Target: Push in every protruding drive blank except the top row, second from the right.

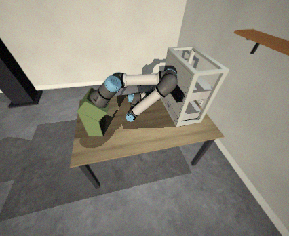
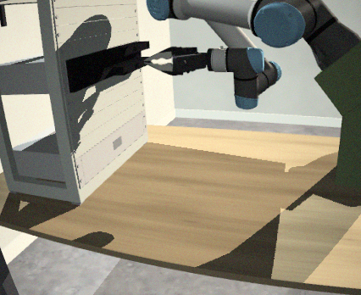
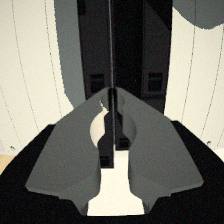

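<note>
The white rack [image 2: 69,97] stands at the table's left end in the exterior view, and at the far right of the table in the top view [image 1: 194,85]. Black drive blanks [image 2: 104,64] stick out of its front in the upper part. My gripper [image 2: 147,62] is shut and empty, held level, with its fingertips at the front face of a protruding black blank. In the wrist view the shut fingertips [image 3: 111,91] sit right against the dark blank fronts [image 3: 125,45]. I cannot tell how many blanks stick out, or which row.
The arm's green base block [image 1: 93,115] stands at the table's other end. The arm's elbow and forearm [image 1: 157,91] reach across in front of the rack. A wall stands close behind the rack, with a wooden shelf [image 1: 268,42] on it.
</note>
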Robot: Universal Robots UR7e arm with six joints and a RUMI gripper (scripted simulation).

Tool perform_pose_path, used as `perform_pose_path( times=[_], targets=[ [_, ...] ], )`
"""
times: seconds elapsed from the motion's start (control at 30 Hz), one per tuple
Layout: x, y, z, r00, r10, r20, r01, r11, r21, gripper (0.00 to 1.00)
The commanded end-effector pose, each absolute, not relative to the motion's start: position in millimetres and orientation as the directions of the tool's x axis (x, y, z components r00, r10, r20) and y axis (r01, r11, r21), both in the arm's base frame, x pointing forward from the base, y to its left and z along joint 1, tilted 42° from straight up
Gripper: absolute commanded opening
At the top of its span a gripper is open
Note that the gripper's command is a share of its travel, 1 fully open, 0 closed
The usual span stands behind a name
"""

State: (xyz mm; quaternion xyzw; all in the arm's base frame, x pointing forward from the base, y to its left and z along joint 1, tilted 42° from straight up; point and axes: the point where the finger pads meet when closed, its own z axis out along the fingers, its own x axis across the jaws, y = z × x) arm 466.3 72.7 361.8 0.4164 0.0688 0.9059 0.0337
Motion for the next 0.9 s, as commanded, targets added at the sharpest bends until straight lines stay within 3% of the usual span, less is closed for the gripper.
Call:
perform_pose_path(
  times=[0.0,0.87],
  targets=[
    [474,75,367,-0.652,0.119,0.749,-0.012,-0.989,0.147,0.0],
    [499,97,370,-0.652,0.119,0.749,-0.012,-0.989,0.147,0.0]
  ],
)
